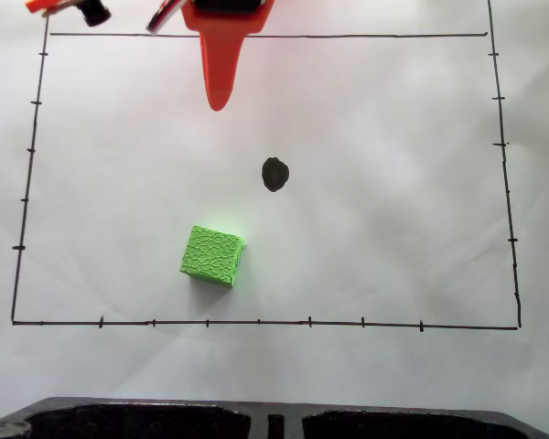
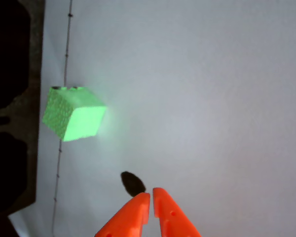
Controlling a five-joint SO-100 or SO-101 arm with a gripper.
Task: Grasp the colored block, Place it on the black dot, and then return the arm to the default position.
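Note:
The green cell-patterned block (image 1: 213, 255) sits on white paper, left of centre, near the front border line. The same block (image 2: 72, 114) appears at the left of the wrist view, free of any grip. The black dot (image 1: 274, 174) lies bare, up and to the right of the block. In the wrist view the dot (image 2: 132, 182) sits just beyond the fingertips. The orange arm's gripper (image 1: 218, 99) points down from the top edge, well away from the block. Its two orange fingers (image 2: 151, 196) meet at the tips with nothing between them.
A thin black rectangle with tick marks (image 1: 256, 322) frames the work area on the paper. A dark tray-like edge (image 1: 274, 421) runs along the bottom of the fixed view. Wires and a black connector (image 1: 93, 13) hang at the top left.

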